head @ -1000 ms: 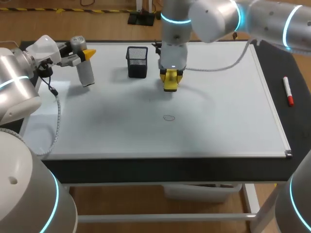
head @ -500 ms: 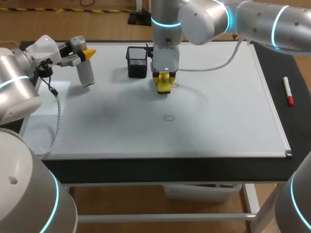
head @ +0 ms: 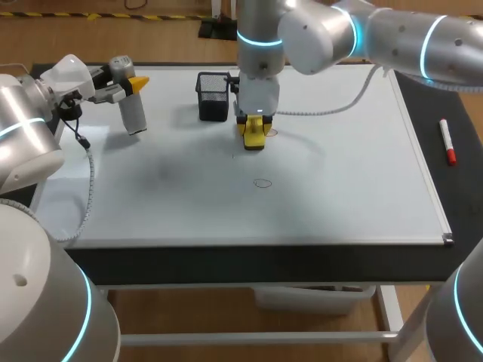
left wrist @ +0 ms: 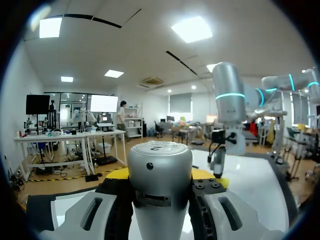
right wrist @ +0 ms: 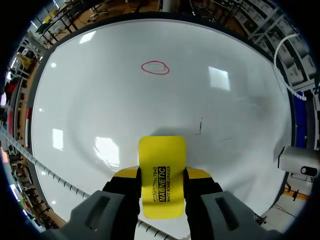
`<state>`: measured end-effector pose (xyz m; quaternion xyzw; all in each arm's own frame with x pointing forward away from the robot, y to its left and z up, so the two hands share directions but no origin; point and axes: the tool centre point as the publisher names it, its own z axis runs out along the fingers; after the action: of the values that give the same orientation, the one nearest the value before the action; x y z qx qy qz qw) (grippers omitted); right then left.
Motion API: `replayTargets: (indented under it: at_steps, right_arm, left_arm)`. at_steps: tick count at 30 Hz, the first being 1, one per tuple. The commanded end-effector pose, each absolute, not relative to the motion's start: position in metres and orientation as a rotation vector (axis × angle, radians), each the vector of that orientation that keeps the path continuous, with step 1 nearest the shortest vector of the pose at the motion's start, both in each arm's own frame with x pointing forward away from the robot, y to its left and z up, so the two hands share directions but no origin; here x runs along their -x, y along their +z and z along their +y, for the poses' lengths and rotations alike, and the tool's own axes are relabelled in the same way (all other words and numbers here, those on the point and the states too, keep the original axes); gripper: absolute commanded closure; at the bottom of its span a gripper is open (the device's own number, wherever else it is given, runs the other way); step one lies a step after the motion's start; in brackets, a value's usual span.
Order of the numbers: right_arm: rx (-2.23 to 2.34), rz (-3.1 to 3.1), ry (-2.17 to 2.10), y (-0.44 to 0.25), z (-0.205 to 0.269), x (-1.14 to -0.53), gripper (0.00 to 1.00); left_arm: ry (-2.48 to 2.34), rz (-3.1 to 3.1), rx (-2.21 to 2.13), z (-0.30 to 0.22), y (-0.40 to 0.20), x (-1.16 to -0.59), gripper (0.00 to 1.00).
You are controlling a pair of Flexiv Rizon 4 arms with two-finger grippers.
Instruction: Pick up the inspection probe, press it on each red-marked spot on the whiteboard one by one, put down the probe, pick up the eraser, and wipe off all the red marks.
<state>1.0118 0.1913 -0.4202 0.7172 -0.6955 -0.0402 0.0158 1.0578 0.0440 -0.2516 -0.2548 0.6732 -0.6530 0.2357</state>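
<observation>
Your right hand clamps the yellow eraser; your left hand clamps the inspection probe.
A red oval mark sits on the whiteboard ahead of the right hand, apart from the eraser.

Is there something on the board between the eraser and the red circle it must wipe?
Nothing visible does. The whiteboard between the eraser in the right gripper and the red circle is bare; the basket stands off to the side.
</observation>
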Motion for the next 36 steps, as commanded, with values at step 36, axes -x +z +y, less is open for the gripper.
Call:
replayTargets:
  at_steps: [36]
  right_arm:
    - [-2.005, -2.331, -0.114, -0.431, 0.113, -1.02, 1.0]
  left_arm:
    - [-1.791, 1.844, 0.698, 0.043, -0.251, -1.059, 1.0]
